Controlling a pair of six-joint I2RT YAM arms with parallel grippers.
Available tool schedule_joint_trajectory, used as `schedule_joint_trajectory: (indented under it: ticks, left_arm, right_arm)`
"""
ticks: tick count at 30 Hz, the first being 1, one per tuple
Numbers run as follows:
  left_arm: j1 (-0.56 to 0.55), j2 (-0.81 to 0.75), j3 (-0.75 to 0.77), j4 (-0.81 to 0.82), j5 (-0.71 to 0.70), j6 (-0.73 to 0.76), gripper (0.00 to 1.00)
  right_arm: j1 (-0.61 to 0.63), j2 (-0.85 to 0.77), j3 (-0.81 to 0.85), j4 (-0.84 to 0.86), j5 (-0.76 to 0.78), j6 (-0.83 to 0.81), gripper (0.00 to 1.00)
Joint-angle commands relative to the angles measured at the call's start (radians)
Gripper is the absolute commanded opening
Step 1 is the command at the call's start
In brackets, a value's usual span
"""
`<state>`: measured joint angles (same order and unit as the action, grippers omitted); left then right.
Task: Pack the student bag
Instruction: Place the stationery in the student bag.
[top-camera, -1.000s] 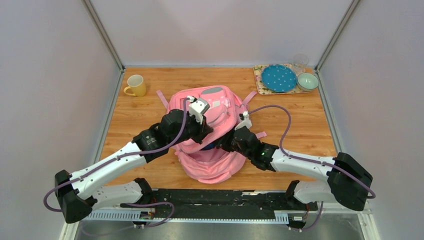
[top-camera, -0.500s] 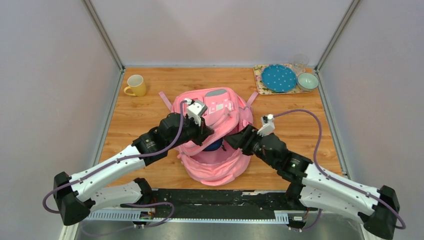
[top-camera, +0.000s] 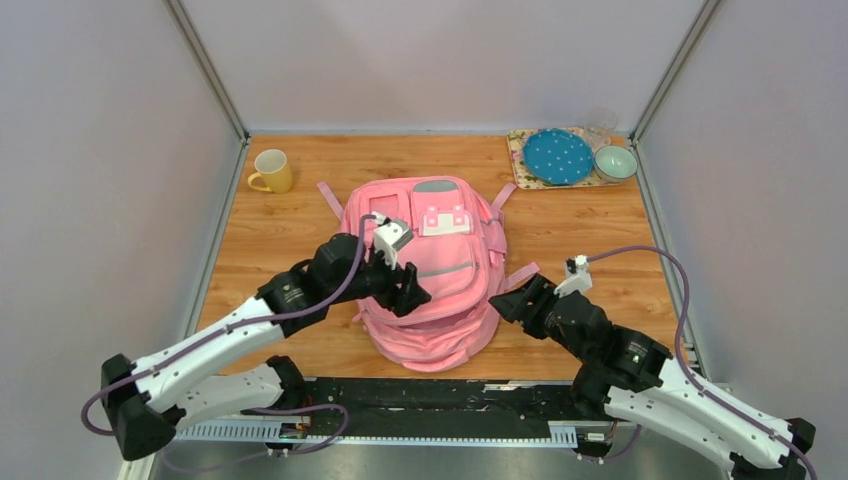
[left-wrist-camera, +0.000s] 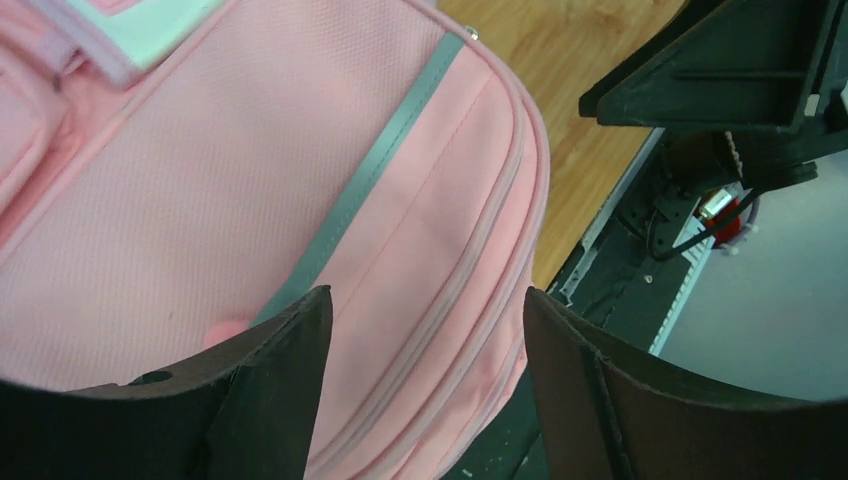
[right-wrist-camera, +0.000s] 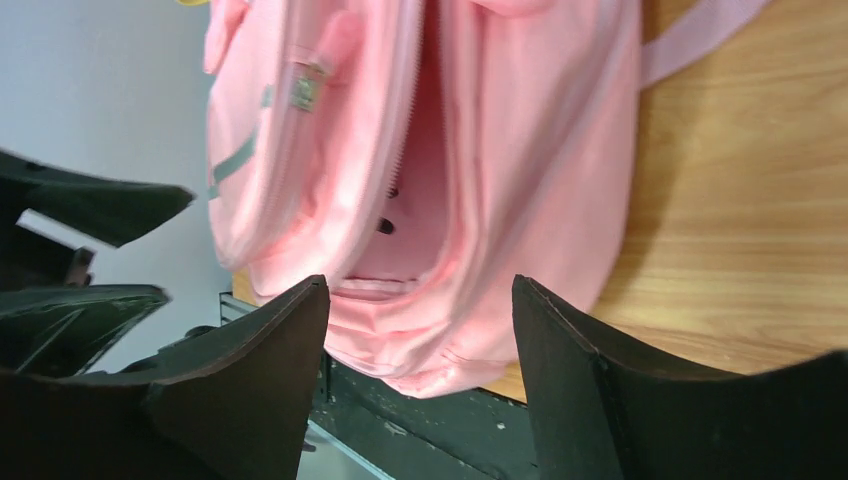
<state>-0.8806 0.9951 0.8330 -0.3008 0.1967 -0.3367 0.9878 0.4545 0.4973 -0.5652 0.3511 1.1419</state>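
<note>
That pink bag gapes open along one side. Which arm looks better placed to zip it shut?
Probably the right: the right fingers face the student bag's gaping zip side-on, while the left fingers hover open over its front panel.

one pink backpack (top-camera: 440, 260), one yellow mug (top-camera: 272, 171), one patterned tray (top-camera: 517, 150), one blue dotted plate (top-camera: 558, 156), one pale green bowl (top-camera: 615, 162), maybe one clear glass (top-camera: 600, 122). two robot arms: left arm (top-camera: 215, 340), right arm (top-camera: 690, 405).

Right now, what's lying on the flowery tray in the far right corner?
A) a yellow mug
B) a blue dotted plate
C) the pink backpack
B: the blue dotted plate lies on the tray beside a bowl; the yellow mug stands far off at the left.
</note>
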Motion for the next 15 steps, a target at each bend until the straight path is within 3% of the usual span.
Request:
schedule_joint_trajectory:
  ticks: [1, 7, 15]
  left_arm:
    - [0.008, -0.211, -0.037, -0.112, -0.124, 0.001, 0.77]
    - [0.011, -0.335, -0.087, -0.283, -0.508, -0.001, 0.8]
    - [0.118, -0.346, -0.187, -0.227, -0.459, -0.087, 0.85]
  right_arm:
    - [0.006, -0.104, -0.048, -0.133, 0.037, 0.059, 0.7]
    - [0.006, -0.11, -0.098, 0.031, -0.027, 0.033, 0.71]
    - [0.011, 0.108, -0.043, 0.278, -0.159, -0.007, 0.71]
